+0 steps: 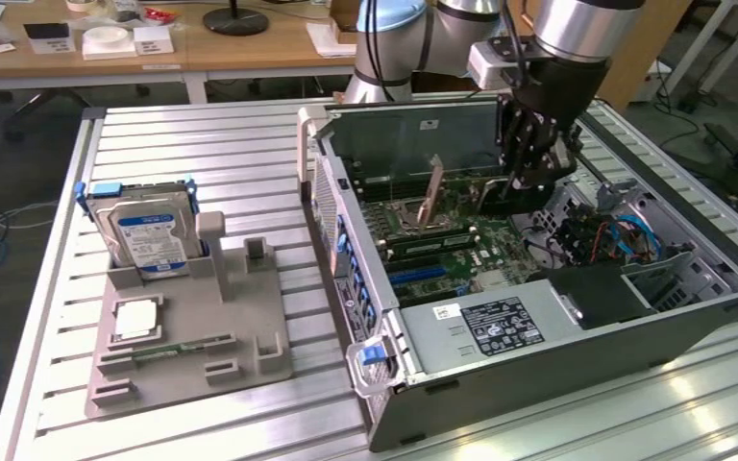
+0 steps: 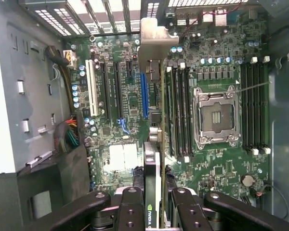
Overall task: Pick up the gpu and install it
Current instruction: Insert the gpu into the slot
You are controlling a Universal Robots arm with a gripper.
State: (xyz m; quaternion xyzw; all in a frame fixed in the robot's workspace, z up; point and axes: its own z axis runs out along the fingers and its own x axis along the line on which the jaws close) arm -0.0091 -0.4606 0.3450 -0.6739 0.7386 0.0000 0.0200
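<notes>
My gripper (image 1: 523, 181) reaches down into the open computer case (image 1: 575, 346) and is shut on the gpu (image 1: 506, 197), which it holds upright on edge. In the wrist view the gpu (image 2: 160, 120) appears edge-on, its silver end bracket (image 2: 156, 41) toward the slotted rear wall of the case. The black fingers (image 2: 133, 207) clamp it from both sides at the gripper (image 2: 157, 204). The card stands over the motherboard (image 2: 115, 106), just beside the long blue slot (image 2: 144, 94) and next to the memory slots (image 2: 178, 110). I cannot tell whether its lower edge touches a slot.
The CPU socket (image 2: 216, 118) lies open beside the memory slots. A power supply (image 1: 498, 322) and coloured cables (image 1: 613, 235) crowd the near end of the case. On the slatted table, a grey fixture (image 1: 189, 355) holds a hard drive (image 1: 149, 230) upright.
</notes>
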